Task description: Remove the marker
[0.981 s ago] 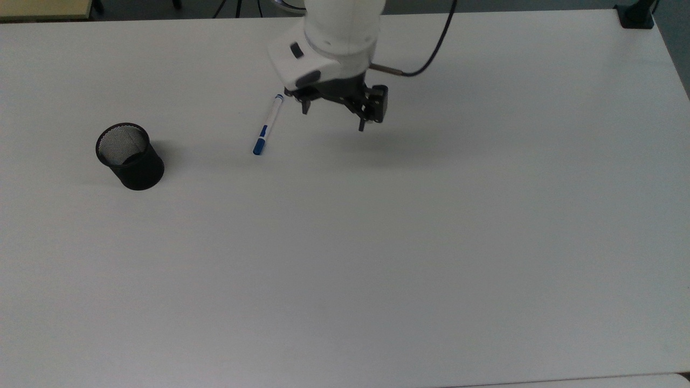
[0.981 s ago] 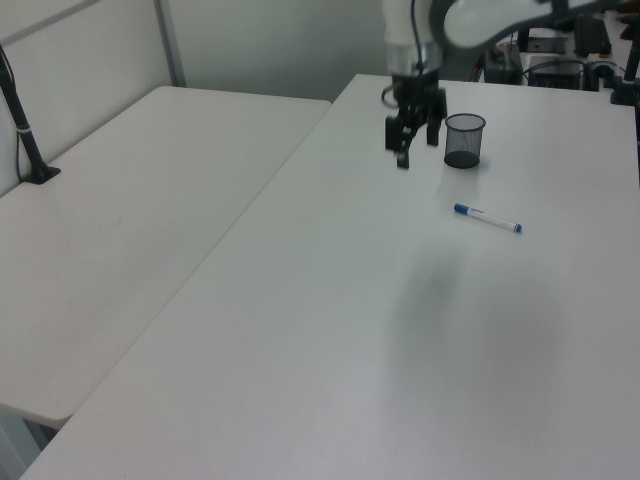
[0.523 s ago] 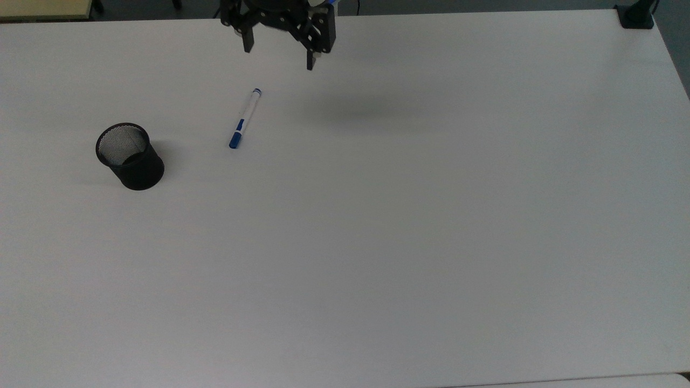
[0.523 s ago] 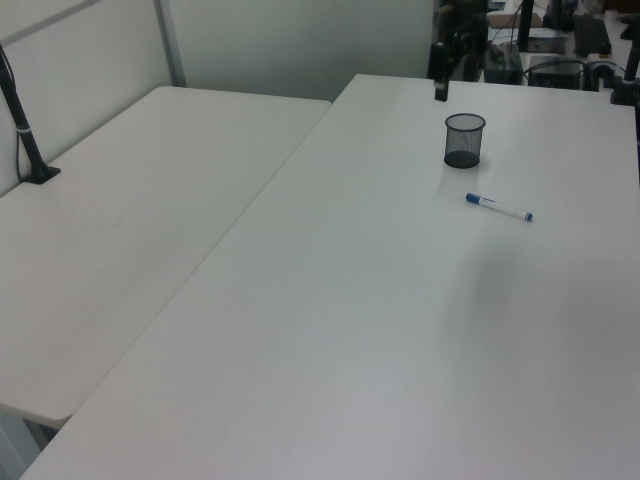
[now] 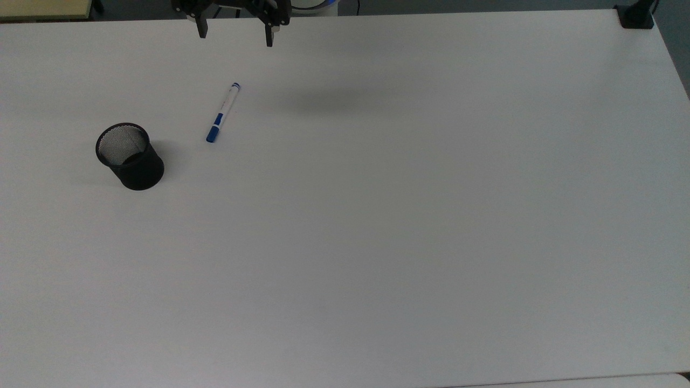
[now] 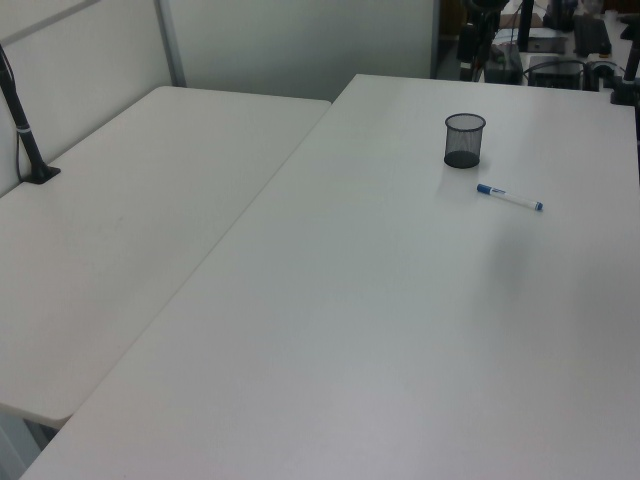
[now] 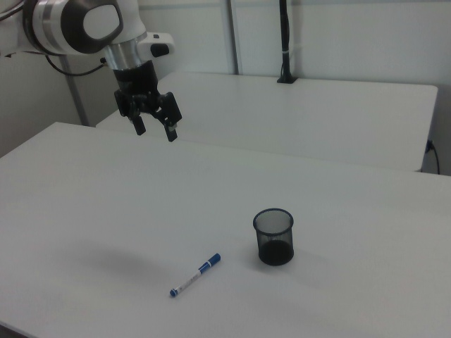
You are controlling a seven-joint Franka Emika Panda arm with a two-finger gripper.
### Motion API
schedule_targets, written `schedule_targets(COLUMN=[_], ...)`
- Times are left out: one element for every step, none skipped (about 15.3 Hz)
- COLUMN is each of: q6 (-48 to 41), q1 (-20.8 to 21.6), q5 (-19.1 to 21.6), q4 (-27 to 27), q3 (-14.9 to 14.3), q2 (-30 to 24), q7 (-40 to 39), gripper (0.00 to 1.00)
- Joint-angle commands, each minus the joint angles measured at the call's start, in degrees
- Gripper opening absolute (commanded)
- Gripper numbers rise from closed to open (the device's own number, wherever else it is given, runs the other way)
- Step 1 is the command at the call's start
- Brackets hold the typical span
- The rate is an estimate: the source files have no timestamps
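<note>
Since the earlier frames the gripper (image 5: 234, 33) has drawn back above the table's (image 5: 431, 215) far edge, jaws wide open and empty, while the marker (image 5: 222, 112) has slid toward the black mesh cup (image 5: 130, 156); removal looks done, leaving only retreat.

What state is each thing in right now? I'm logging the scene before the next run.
marker: lying flat on the table, outside the cup, not held.
mesh cup: upright, nothing sticking out of it.
gripper: open, empty, raised well above the table.
table: bears the marker and the cup.
</note>
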Motion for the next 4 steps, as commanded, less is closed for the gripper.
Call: schedule_targets(q6=[1.06,1.24,1.16,1.16], q1=[0.41,0.41,0.41,0.41], q5=[0.28,0.28,0.28,0.28], q4=[-1.0,-1.0,-1.08,-1.0], q3=[-0.15,-0.15,-0.07,-0.07], q2=[-0.52,-0.52,-0.6,-0.61], q7=[-2.05,-1.87,-1.7,-1.78], gripper=[1.0,1.0,1.0,1.0])
